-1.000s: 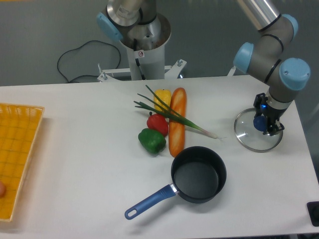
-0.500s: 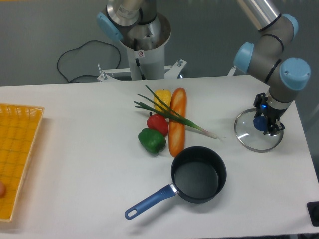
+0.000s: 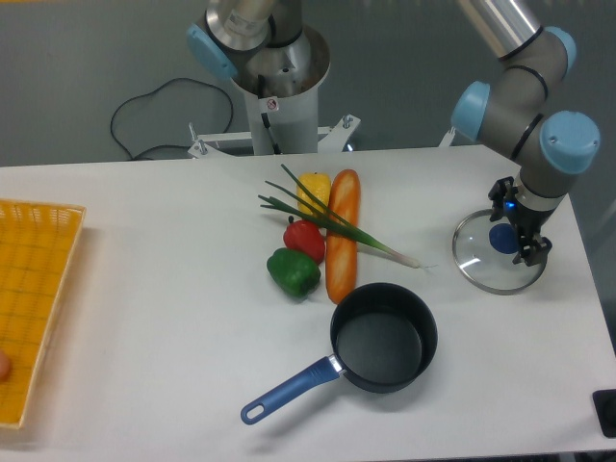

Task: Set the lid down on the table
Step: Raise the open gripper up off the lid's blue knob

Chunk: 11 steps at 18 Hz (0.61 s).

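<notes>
The white table (image 3: 144,318) is cut off at the bottom and right edges. A yellow woven tray (image 3: 34,298) is cropped at the left edge, with something small and orange barely seen in it. The dark saucepan (image 3: 383,337) is seen empty. The arm is bent down over the lid (image 3: 481,265), which lies flat on the table near the right edge. The gripper (image 3: 515,236) is positioned at the blue knob, jaws slightly parted.

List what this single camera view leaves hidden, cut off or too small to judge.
- Tool: fingers too small and dark; open or shut unclear.
- Lid: its far right rim is hidden behind the tool.
- Yellow woven tray: cut off by the left edge, as is a small orange object in it.
- Dark object: cut off at the right edge, unidentifiable.
</notes>
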{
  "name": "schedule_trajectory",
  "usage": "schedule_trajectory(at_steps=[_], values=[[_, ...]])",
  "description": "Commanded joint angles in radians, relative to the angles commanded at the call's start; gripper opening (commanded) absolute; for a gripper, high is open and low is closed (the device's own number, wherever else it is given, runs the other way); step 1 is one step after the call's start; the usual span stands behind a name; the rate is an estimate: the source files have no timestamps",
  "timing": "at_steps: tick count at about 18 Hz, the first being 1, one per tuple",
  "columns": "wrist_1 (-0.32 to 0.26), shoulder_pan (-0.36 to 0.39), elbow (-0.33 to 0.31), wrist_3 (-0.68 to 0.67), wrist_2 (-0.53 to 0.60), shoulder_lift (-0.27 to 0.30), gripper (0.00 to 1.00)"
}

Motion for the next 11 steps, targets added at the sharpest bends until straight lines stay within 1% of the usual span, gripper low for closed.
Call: schedule_trajectory(at_steps=[4, 6, 8, 10, 11], values=[[-0.003, 0.0, 0.026, 0.0, 0.005, 0.032, 1.0], [-0.003, 0.005, 0.006, 0.008, 0.006, 0.048, 1.0], [0.001, 0.023, -0.032, 0.002, 0.002, 0.063, 1.0], [0.002, 0.025, -0.02, -0.011, 0.0, 0.074, 1.0], [-0.002, 0.021, -0.002, -0.037, 0.002, 0.074, 1.0]])
